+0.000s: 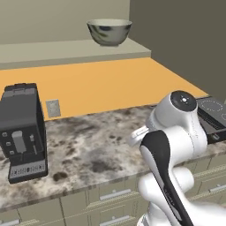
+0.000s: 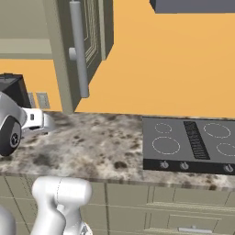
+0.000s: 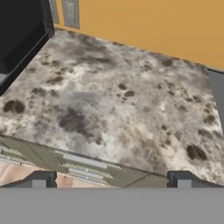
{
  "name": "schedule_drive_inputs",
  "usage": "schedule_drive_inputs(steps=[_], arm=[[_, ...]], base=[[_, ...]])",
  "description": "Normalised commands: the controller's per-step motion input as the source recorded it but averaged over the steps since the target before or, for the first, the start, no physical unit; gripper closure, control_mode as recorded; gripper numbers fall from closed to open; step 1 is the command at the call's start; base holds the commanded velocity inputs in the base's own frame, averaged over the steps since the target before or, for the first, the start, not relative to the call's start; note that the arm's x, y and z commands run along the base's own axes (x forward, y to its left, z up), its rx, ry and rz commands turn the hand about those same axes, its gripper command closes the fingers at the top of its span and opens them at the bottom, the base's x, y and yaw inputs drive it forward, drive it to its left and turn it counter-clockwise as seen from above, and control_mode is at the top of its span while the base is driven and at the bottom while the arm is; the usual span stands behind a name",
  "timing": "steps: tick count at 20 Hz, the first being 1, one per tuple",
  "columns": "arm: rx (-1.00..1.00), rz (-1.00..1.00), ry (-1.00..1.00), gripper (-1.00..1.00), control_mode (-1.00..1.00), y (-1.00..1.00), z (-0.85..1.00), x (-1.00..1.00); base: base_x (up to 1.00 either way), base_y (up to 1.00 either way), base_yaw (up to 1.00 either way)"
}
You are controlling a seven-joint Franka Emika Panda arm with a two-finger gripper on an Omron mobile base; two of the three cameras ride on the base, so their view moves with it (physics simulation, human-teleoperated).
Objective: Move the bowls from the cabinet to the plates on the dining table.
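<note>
On the open cabinet [image 1: 66,52] shelf, near its right end, the pale grey marbled bowl [image 1: 109,31] is seen standing upright, well above the speckled stone table [image 1: 97,145]. Below it, a black coffee machine [image 1: 22,132] is set at the left of the table, and a black cooktop [image 2: 188,143] is set into its right part. Over the table's front edge the gripper [image 3: 111,180] is held with its jaws wide apart and nothing between them; drawer fronts [image 3: 83,162] are seen beneath.
</note>
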Motion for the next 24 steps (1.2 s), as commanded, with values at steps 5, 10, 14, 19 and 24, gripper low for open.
schedule_drive_inputs(steps=[5,10,14,19,24], arm=[[-0.11,0.1,-0.05,-1.0,-1.0,0.22,0.96,-0.05],[-0.02,0.1,-0.03,-1.0,-1.0,0.0,0.99,0.0],[-0.02,0.13,-0.01,-1.0,-1.0,0.0,0.77,0.0],[-0.08,0.15,-0.02,-1.0,-1.0,0.0,0.56,0.02],[-0.18,0.16,-0.08,-1.0,-1.0,0.0,0.43,0.04]], base=[[0.0,0.0,0.0],[0.0,0.0,0.0],[0.0,0.0,0.0],[0.0,0.0,0.0],[0.0,0.0,0.0]])
